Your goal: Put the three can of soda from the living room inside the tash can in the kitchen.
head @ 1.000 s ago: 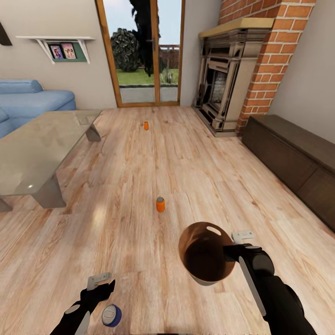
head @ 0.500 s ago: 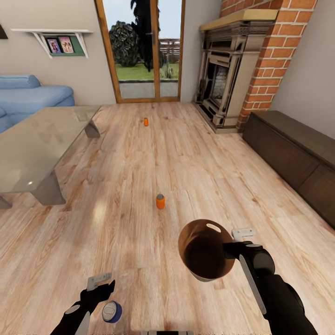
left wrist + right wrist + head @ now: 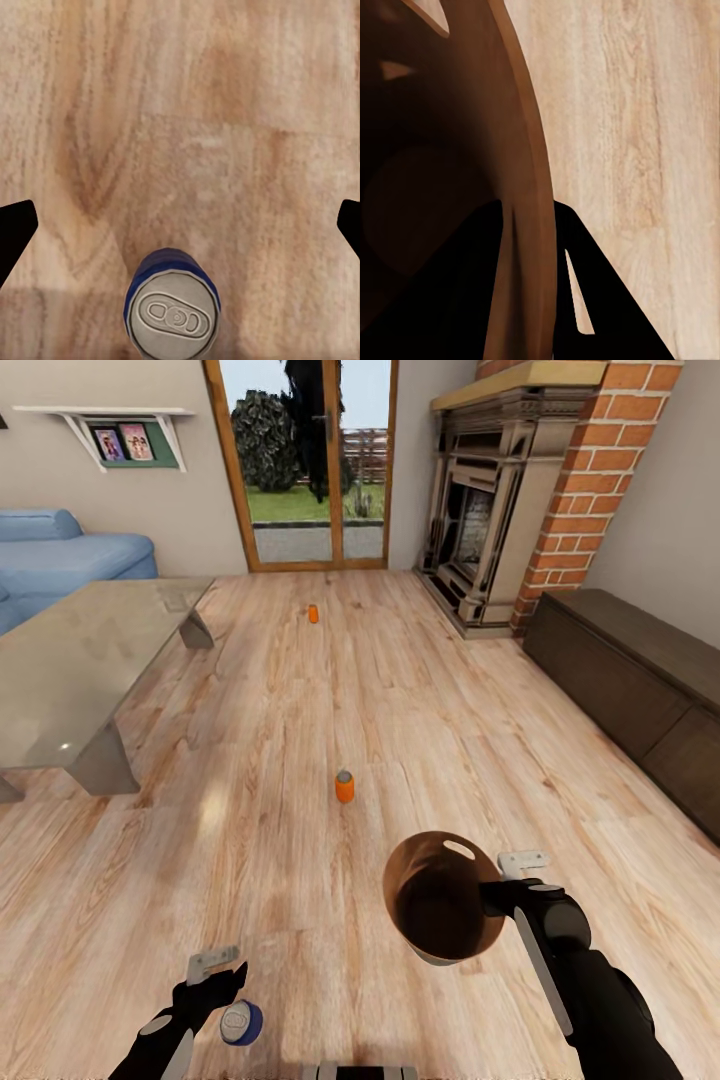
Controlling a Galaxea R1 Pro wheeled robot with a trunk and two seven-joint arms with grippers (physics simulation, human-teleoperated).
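Soda can stood ahead on the floor; right hand clamped the bin's rim, left hand gaped above a blue can. Next, probably, drive closer.

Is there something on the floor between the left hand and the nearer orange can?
Nothing visible blocks it. Bare wood floor lies between the left hand and the nearer orange can. A blue can stands by that hand, not on the path.
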